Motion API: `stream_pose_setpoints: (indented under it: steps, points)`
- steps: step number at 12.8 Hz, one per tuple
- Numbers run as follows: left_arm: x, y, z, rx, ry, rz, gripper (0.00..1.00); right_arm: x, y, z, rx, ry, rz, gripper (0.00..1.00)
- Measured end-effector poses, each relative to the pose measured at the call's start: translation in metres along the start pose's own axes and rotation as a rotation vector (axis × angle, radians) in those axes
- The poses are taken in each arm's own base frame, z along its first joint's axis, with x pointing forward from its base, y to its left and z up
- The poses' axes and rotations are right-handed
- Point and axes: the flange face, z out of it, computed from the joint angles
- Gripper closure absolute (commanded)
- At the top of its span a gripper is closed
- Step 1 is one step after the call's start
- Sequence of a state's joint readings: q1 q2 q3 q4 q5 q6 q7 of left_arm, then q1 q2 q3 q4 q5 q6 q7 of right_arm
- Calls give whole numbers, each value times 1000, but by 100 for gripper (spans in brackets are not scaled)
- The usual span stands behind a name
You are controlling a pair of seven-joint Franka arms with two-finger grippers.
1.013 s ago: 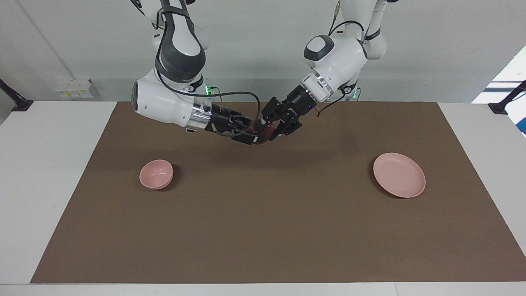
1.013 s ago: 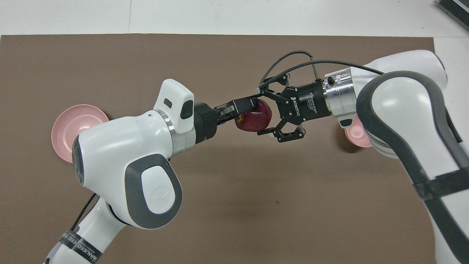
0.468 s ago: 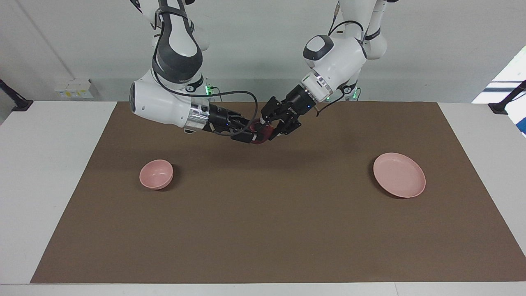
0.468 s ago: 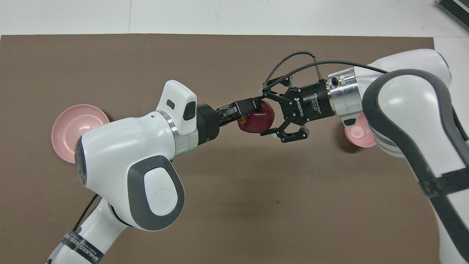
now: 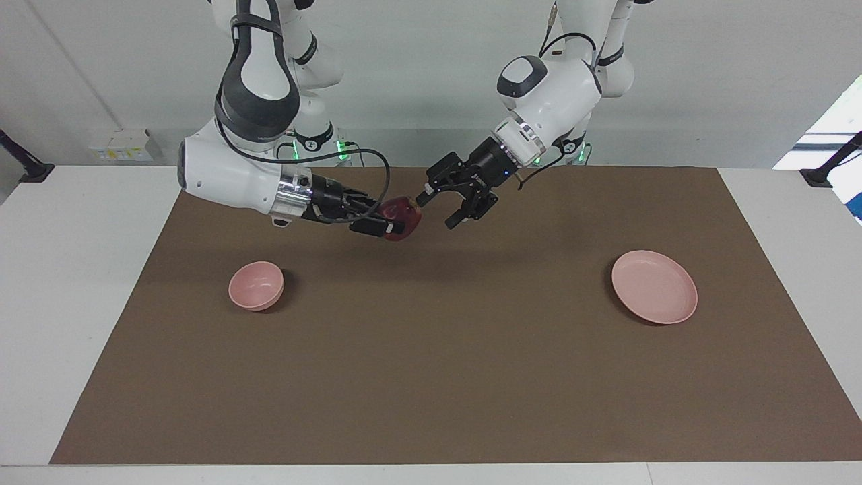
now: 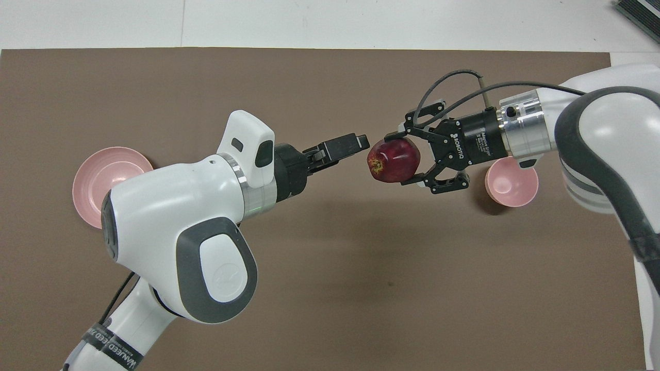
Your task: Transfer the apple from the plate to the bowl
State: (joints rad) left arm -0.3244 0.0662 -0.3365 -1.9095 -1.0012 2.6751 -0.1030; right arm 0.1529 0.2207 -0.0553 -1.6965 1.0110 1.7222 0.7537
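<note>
The dark red apple (image 5: 403,213) (image 6: 393,159) hangs in the air over the brown mat, between the bowl and the plate. My right gripper (image 5: 394,219) (image 6: 398,158) is shut on it, one finger on each side. My left gripper (image 5: 438,210) (image 6: 356,144) is open and holds nothing; it sits a short gap from the apple, pointing at it. The small deep pink bowl (image 5: 256,285) (image 6: 511,181) stands toward the right arm's end of the mat. The wide pink plate (image 5: 654,286) (image 6: 103,180) lies bare toward the left arm's end, partly covered by the left arm in the overhead view.
The brown mat (image 5: 431,377) covers most of the white table (image 5: 81,283). Black clamps (image 5: 27,168) sit at both ends of the table near the robots. A dark object (image 6: 639,13) lies at the corner farthest from the robots.
The left gripper has opened and let go of the apple. The right gripper has carried the apple away from it, toward the bowl's end.
</note>
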Motion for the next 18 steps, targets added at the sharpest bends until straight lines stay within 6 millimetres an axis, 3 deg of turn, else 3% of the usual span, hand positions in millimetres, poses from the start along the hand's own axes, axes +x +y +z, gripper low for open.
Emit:
stream_pose_setpoints:
  steps: [3,8,10,12,16,18]
  points:
    - [16,-12,-7,68,2,73,0,24,20,-18,-140,122,-169,100]
    - [81,-69,-54,350,-82,231,0,65,51,-43,-484,309,-498,100]
    - [107,-83,-89,511,-142,304,0,84,63,-62,-594,363,-612,100]
    - [129,-85,-129,662,-181,349,0,100,75,-79,-684,396,-694,100]
    - [150,-66,-213,779,-235,300,0,150,117,-102,-777,398,-865,100]
    - [149,-53,-252,800,-248,268,0,168,133,-105,-830,397,-909,100]
